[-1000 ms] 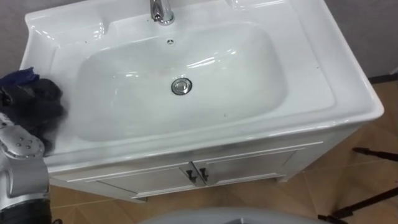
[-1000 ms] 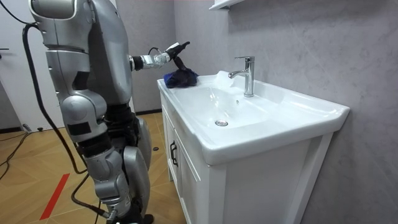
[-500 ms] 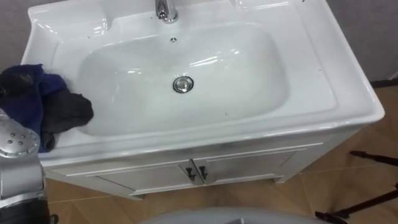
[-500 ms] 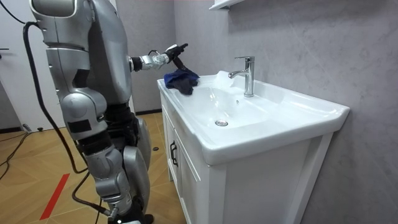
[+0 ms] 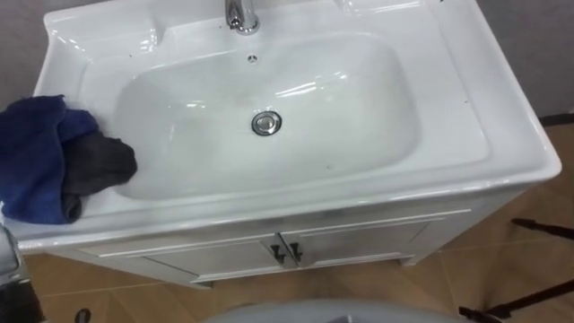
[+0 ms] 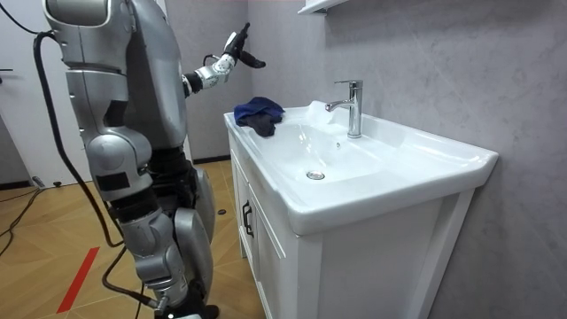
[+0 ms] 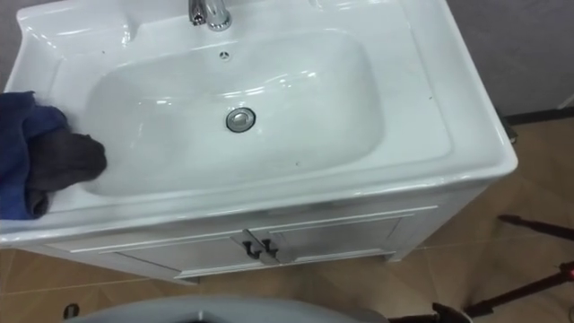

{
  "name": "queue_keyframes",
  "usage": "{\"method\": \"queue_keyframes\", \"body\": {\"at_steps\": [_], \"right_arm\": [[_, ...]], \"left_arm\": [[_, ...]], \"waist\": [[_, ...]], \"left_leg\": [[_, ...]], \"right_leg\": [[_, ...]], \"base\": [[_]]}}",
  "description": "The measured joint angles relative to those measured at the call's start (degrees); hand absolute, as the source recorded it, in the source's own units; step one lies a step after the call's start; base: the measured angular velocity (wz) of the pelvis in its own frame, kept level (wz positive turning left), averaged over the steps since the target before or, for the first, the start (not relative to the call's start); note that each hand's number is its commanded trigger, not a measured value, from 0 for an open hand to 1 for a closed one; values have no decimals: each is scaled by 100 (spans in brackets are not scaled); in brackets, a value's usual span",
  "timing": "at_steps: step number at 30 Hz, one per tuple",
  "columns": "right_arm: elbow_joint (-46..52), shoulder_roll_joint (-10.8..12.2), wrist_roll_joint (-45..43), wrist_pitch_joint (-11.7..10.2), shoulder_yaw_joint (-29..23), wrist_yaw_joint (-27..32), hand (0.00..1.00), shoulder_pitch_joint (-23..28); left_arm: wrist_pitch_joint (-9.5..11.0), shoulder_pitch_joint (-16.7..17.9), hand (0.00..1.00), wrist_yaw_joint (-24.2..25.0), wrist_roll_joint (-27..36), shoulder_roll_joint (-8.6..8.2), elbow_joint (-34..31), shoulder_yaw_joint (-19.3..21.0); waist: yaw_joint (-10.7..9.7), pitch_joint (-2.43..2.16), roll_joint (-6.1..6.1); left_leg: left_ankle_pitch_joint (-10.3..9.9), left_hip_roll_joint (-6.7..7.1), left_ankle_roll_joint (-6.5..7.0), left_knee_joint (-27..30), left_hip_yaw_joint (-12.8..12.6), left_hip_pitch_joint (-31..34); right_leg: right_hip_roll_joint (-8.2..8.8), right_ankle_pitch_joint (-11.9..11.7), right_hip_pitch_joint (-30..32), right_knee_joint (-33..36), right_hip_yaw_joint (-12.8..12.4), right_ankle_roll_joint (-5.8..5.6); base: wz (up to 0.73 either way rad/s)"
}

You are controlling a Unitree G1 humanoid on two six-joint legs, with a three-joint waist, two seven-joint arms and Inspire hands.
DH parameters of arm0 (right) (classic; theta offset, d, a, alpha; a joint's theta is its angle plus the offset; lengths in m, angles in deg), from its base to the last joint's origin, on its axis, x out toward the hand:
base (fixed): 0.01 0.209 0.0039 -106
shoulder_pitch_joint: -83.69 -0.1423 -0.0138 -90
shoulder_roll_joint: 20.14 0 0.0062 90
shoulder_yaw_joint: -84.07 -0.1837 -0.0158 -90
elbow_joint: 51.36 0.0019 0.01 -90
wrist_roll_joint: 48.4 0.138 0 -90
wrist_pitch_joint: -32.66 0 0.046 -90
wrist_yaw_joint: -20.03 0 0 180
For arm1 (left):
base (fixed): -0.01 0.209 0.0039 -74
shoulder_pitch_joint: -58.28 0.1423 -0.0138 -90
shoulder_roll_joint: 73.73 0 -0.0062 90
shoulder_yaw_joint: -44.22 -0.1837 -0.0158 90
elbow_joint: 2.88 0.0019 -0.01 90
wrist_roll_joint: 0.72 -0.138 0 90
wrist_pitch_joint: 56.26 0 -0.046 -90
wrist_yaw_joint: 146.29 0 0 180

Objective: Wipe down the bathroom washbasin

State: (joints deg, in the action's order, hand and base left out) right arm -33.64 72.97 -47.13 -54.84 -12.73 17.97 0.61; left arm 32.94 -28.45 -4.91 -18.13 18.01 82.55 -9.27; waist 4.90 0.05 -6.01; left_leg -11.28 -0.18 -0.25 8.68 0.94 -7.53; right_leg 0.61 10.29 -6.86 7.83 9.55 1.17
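Observation:
A white basin (image 5: 502,135) is set in a cabinet in front of me, with a metal drain (image 5: 265,123) in its bowl and a tap (image 5: 238,13) at the back. A crumpled cloth (image 5: 45,157), blue with a dark part, lies on the basin's left rim and hangs a little into the bowl; no hand touches it. In the room view my left hand (image 6: 236,49) is raised well above the cloth (image 6: 259,112), open with fingers spread and holding nothing. I stand upright close to the cabinet's front.
Below the rim are two white cabinet doors with small dark handles (image 5: 282,253). The wooden floor (image 5: 502,269) lies right of the cabinet. A grey wall and a shelf (image 6: 319,5) stand behind the tap (image 6: 353,106).
My left hand has let go of the cloth and lifted clear above it. The cloth now lies crumpled on the left rim.

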Motion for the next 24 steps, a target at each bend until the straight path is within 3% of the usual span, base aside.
{"method": "queue_keyframes", "body": {"at_steps": [5, 9, 11, 13, 16, 18, 20, 22, 23, 24], "right_arm": [[-33, -16, 33, 3, -2, 66, 0, -16], [-127, -20, 6, 9, -18, 229, 0, 31], [-126, -13, -18, 12, -8, 282, 0, 49], [-106, -12, -26, 23, -3, 353, 0, 85], [-20, -12, -67, 102, 6, 367, 0, 99], [101, -15, -50, 133, 53, 311, 0, 76], [139, -18, 111, 126, 112, 252, 0, 47], [181, 2, 274, 114, 177, 214, 0, -63], [180, 6, 268, 112, 178, 202, 0, -83], [178, 6, 226, 115, 172, 169, 0, -132]], "left_arm": [[101, 48, 0, -236, 370, 26, 359, 165], [136, 300, 0, -247, 948, 70, 1028, 315], [138, 468, 0, -302, 1203, 74, 1349, 477], [159, 608, 0, -449, 1576, 76, 1917, 563], [163, 902, 0, -582, 2173, 71, 2580, 735], [174, 1032, 0, -588, 2750, 66, 2936, 753], [236, 1164, 0, -561, 3163, 46, 3560, 753], [245, 1406, 0, -562, 3661, -202, 4145, 707], [246, 1461, 0, -542, 3719, -246, 4347, 609], [243, 1559, 0, -433, 3742, -391, 4695, 455]], "waist": [[67, 4, -18], [326, -4, -39], [359, -28, -31], [573, -72, -32], [727, -100, 10], [839, -100, 42], [917, -72, 74], [953, -87, 90], [945, -83, 106], [946, -83, 121]], "left_leg": [[0, 14, 0, -6, 97, 44], [0, 32, 0, 4, 172, 101], [1, 59, 1, 30, 324, 207], [3, 108, 5, 86, 457, 308], [3, 169, 5, 100, 592, 310], [3, 196, 5, 122, 689, 338], [4, 218, 6, 119, 717, 326], [5, 252, 10, 122, 805, 326], [14, 274, 26, 121, 873, 327], [24, 292, 42, 114, 902, 337]], "right_leg": [[20, 7, -39, -6, 191, -10], [33, 23, -10, -3, 248, -20], [55, 33, 47, -1, 336, -34], [110, 49, 84, 37, 516, -58], [162, 96, 59, 23, 641, -104], [186, 102, 31, 12, 741, -113], [212, 118, -19, 0, 834, -138], [243, 132, -60, -7, 937, -161], [261, 144, -73, -3, 970, -172], [285, 159, -79, 10, 1030, -189]], "base": [[17], [10], [33], [32], [29], [32], [25], [17], [34], [32]]}}
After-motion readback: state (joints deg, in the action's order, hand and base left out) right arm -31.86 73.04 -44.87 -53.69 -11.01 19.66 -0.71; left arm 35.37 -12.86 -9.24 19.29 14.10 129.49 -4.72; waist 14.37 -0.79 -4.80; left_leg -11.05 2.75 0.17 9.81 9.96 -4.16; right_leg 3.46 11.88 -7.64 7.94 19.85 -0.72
